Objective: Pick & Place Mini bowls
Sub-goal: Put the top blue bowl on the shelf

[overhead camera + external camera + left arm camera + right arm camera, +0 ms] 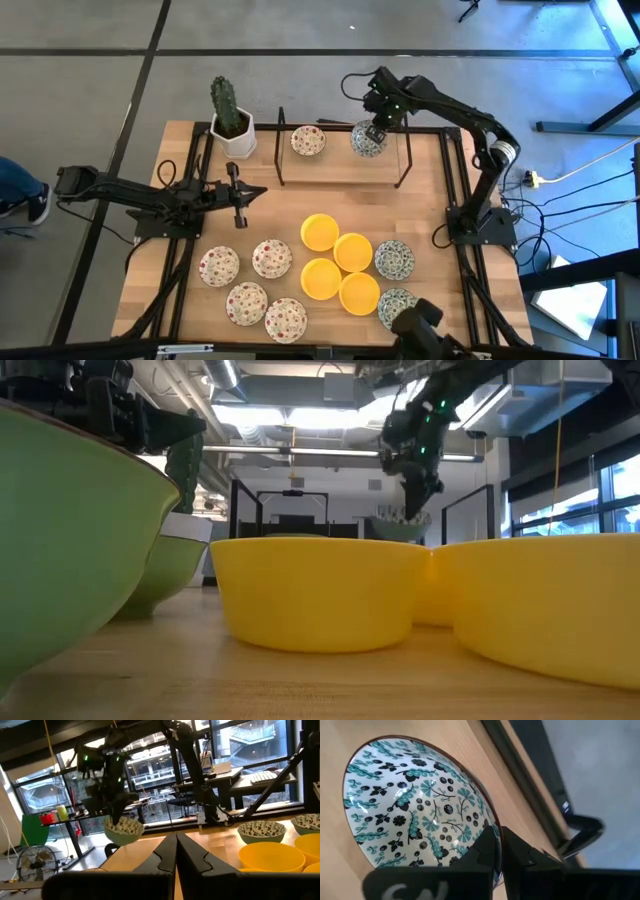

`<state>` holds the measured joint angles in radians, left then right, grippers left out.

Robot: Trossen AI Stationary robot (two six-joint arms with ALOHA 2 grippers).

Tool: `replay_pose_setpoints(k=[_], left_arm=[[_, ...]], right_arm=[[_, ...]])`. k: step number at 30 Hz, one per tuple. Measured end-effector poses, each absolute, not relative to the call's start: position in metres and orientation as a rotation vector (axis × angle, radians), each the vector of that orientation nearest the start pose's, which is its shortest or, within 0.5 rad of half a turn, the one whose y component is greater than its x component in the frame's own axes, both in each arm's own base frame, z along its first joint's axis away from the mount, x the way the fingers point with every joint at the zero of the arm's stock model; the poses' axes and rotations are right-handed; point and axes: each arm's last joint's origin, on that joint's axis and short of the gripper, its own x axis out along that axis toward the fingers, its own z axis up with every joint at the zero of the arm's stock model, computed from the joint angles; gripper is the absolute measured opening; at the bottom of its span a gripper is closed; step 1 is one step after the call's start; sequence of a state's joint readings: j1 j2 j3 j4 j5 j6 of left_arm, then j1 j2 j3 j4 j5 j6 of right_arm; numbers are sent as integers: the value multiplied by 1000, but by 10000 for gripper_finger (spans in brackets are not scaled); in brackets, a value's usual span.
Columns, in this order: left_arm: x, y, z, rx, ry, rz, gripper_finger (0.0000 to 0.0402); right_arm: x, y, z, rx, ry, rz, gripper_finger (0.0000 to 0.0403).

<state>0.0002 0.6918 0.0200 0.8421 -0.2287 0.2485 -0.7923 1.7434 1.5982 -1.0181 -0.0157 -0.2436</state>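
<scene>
The right gripper [374, 131] is pinching the rim of a green-patterned mini bowl [366, 141], holding it beside the red-speckled bowl [308, 141] inside the black wire rack [405, 166]. The left gripper [240, 203] is waiting with its fingers pressed together and empty, just beyond the rack's front edge, toward the cactus pot [232, 128] side.

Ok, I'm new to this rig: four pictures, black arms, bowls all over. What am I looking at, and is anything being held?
Two robot arms work at a wooden table. One picture looks straight down, one sits at table height among the bowls, and one rides on each wrist. The right gripper is shut on the rim of a green-patterned bowl at the black rack, where a speckled bowl already sits. The left gripper waits, shut and empty. Yellow bowls, more speckled and green ones and a cactus sit around.
</scene>
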Motion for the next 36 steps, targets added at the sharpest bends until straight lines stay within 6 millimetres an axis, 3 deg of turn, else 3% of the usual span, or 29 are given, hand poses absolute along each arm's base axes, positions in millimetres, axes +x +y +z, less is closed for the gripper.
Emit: replay_pose_setpoints(k=[8, 25, 36], left_arm=[[140, 7, 183, 224, -140, 254, 2], [140, 7, 183, 214, -141, 253, 5], [140, 7, 183, 209, -142, 252, 5]], right_arm=[[256, -263, 273, 345, 1220, -538, 14], [243, -268, 269, 464, 1270, -578, 14], [251, -263, 268, 342, 1286, -479, 14]])
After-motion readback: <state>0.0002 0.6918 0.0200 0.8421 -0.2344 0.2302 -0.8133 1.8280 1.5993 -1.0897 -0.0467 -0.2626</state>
